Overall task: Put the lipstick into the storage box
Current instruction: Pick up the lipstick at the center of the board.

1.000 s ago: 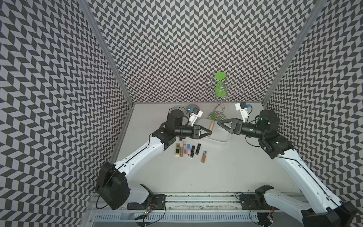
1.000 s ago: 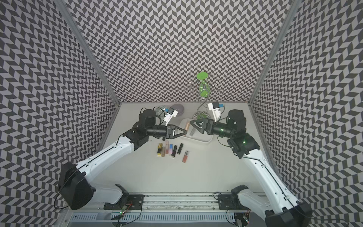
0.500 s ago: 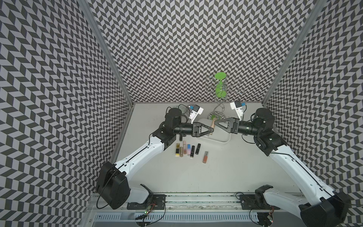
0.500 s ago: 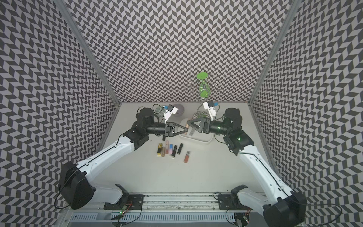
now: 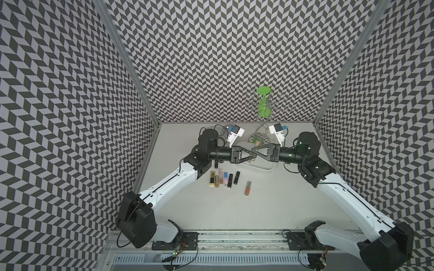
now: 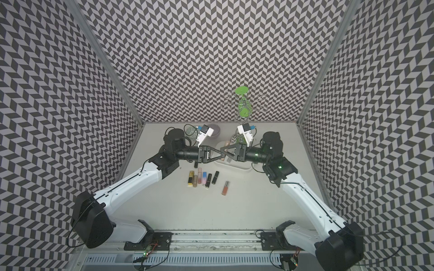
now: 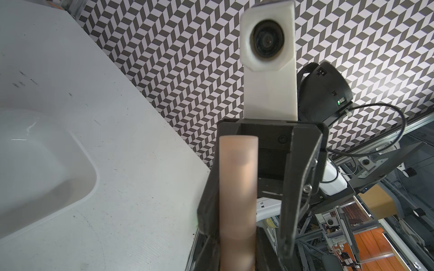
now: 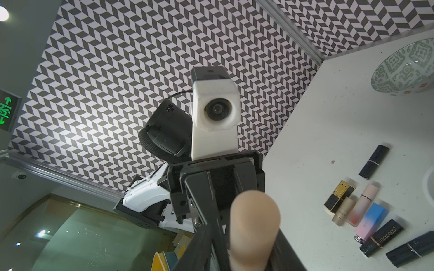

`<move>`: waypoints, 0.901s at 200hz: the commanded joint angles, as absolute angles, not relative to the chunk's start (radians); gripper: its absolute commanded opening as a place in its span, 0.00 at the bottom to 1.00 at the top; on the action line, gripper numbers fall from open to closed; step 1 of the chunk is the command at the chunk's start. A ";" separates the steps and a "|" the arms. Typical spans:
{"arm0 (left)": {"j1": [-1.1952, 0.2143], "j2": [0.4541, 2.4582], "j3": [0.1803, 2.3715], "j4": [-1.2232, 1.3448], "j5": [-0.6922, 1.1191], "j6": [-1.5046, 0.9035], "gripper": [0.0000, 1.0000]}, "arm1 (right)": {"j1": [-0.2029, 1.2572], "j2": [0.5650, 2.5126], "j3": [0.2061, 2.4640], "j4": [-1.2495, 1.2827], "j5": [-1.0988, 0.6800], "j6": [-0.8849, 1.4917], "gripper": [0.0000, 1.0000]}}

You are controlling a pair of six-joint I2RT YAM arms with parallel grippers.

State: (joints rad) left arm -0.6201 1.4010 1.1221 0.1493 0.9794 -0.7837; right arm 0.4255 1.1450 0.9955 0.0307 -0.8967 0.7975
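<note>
"two grippers on one tube — which step do you log?"

"handover, by my reading. left gripper (image 5: 253, 156) is clamped on the lipstick (image 7: 238, 187). right gripper (image 5: 256, 152) faces it tip to tip, jaws apart on either side of the tube. left wrist view shows a gap on one side, so no bite from the right yet."

"where does the tube sit?"

"in the air, above the storage box (image 5: 266, 166) as both top views have it, crosswise to both sets of fingers. box rests on the table (image 5: 270, 199) under the two tips, toward the back wall."

"rest of the stock?"

"a row of lipsticks (image 5: 224, 178) lies on the table in front of the box, with one brownish tube (image 5: 247, 187) off to the side of the row. nothing touches them."

"next move?"

"judgement only: right needs a square, firm grip on the barrel before left lets go — a smooth round thing could roll or tip between the pads. after that, a short lowering into the box and a release close to its floor."

"how does it look?"

"plain matte peach-beige cylinder with a blunt, rounded end. no seam or print i can make out. both wrist views have it out of focus."
</note>
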 commanded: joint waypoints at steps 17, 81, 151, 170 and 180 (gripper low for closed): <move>-0.627 1.413 1.146 0.183 0.988 -0.788 0.16 | 0.435 1.138 0.996 0.110 -0.864 0.802 0.33; -0.628 1.437 1.157 0.193 0.989 -0.796 0.17 | 0.435 1.141 0.992 0.124 -0.849 0.807 0.19; -0.609 1.431 1.176 0.126 0.945 -0.754 0.60 | 0.419 1.198 1.113 -0.204 -0.674 0.631 0.16; -0.592 1.410 1.187 0.063 0.907 -0.712 0.65 | 0.404 1.254 1.176 -0.323 -0.593 0.577 0.16; -0.586 1.397 1.194 -0.004 0.860 -0.671 0.66 | 0.395 1.285 1.202 -0.366 -0.561 0.564 0.16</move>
State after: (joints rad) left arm -0.6060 1.4380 1.1511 0.1135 0.9413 -0.7567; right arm 0.4149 1.2274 1.1347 -0.2024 -0.6937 0.6640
